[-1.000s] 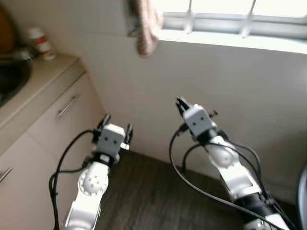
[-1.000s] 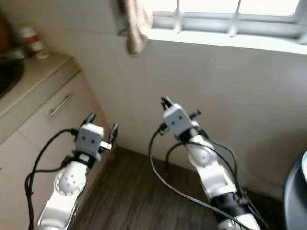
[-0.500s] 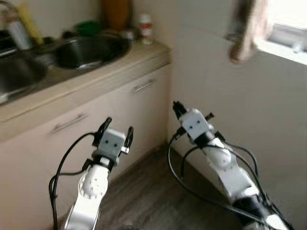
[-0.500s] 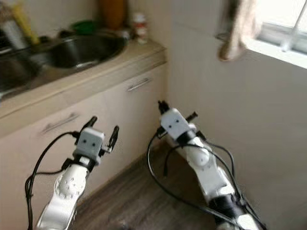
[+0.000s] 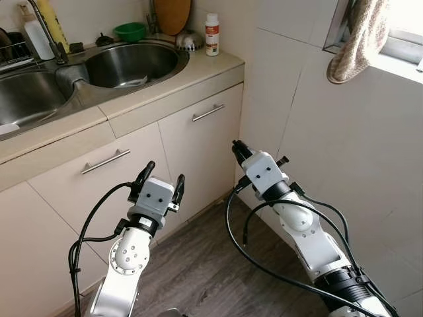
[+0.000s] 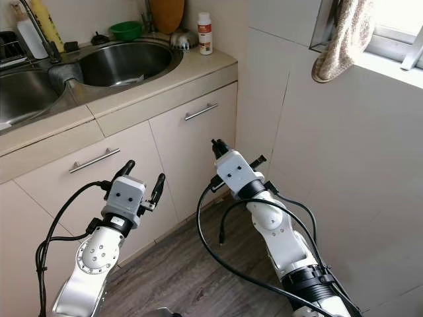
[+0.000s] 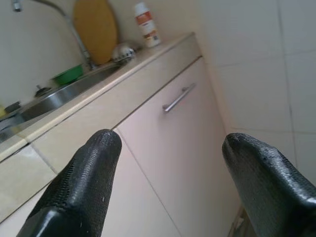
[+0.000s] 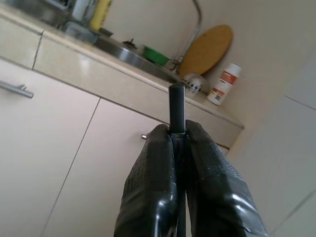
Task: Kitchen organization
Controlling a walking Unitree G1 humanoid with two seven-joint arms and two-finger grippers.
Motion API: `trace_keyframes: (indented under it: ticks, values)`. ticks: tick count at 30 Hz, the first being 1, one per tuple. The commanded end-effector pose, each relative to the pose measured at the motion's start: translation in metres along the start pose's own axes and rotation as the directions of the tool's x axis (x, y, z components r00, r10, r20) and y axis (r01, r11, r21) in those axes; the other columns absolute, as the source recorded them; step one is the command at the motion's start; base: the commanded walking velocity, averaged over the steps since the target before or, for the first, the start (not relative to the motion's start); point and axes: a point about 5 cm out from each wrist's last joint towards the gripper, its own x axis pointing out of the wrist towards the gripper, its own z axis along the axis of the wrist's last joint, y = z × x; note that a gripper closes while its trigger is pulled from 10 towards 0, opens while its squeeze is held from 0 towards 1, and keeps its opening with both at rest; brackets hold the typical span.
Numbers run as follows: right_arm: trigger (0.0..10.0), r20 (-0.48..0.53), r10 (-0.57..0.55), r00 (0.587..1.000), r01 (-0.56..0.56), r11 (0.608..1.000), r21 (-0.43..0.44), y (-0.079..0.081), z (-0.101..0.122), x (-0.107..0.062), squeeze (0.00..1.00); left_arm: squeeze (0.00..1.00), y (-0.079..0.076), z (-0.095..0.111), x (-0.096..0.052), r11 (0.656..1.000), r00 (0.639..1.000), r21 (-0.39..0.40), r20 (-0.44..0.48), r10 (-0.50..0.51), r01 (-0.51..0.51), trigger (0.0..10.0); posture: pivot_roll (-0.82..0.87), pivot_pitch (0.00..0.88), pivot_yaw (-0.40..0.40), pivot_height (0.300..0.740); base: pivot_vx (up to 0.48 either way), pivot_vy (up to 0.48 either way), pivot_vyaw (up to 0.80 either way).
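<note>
Both arms are raised in front of a kitchen counter [image 5: 165, 89]. My left gripper [image 5: 164, 173] is open and holds nothing; in the left wrist view its fingers [image 7: 84, 177] stand wide apart before a cupboard door. My right gripper [image 5: 238, 149] is shut on a thin black rod [image 8: 177, 104] that sticks out past the fingertips [image 8: 157, 148]. It points toward the counter's end. On the counter lie a steel sink [image 5: 132, 63], a white bottle with a red label [image 5: 211, 34], a green bowl [image 5: 130, 31] and a wooden board [image 5: 173, 12].
Cupboard doors with bar handles [image 5: 208, 112] stand below the counter. A tiled wall [image 5: 330, 152] rises on the right, with a cloth [image 5: 360, 39] hanging from the window ledge. A faucet [image 5: 45, 33] and a yellow bottle [image 5: 53, 23] stand by the sink. Dark wood floor [image 5: 198, 271] lies below.
The camera has swung left, from the wall under the window to the counter and sink. Both arms keep the same pose and the same grip.
</note>
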Motion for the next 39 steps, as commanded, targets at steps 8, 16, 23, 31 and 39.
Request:
trace_keyframes:
  ticks: [8, 16, 23, 31, 39]
  values:
    - [10.0, 0.124, -0.105, 0.987, 0.124, 0.979, -0.161, -0.020, 0.018, 0.005, 0.00, 0.00, 0.016, 0.011, 0.003, 0.994, 0.992, -0.031, 0.068, 0.104, -0.102, 10.0, -0.03, 0.000, 0.015, 0.740, 0.000, 0.000, 0.80]
    - [10.0, 0.177, -0.178, 0.968, 0.215, 0.951, -0.223, -0.031, 0.024, 0.006, 0.00, 0.00, 0.015, 0.015, 0.003, 0.994, 0.990, -0.047, 0.092, 0.102, -0.098, 10.0, -0.03, 0.000, 0.012, 0.740, 0.000, 0.000, 0.80]
    - [10.0, 0.229, -0.223, 0.948, 0.275, 0.934, -0.228, -0.037, 0.031, 0.007, 0.00, 0.00, 0.017, 0.017, 0.005, 0.993, 0.988, -0.050, 0.107, 0.112, -0.107, 10.0, -0.03, 0.000, 0.012, 0.740, 0.000, 0.000, 0.73]
    - [10.0, 0.271, -0.289, 0.918, 0.349, 0.914, -0.206, -0.045, 0.036, 0.006, 0.00, 0.00, 0.025, 0.024, 0.005, 0.986, 0.975, -0.075, 0.156, 0.157, -0.147, 10.0, -0.03, 0.000, 0.014, 0.740, 0.036, 0.000, 0.05]
    - [10.0, 0.346, -0.304, 0.888, 0.402, 0.878, -0.261, -0.050, 0.046, 0.004, 0.00, 0.00, 0.027, 0.025, 0.004, 0.985, 0.972, -0.072, 0.165, 0.168, -0.158, 10.0, -0.03, 0.000, 0.015, 0.740, 0.365, 0.000, 0.00]
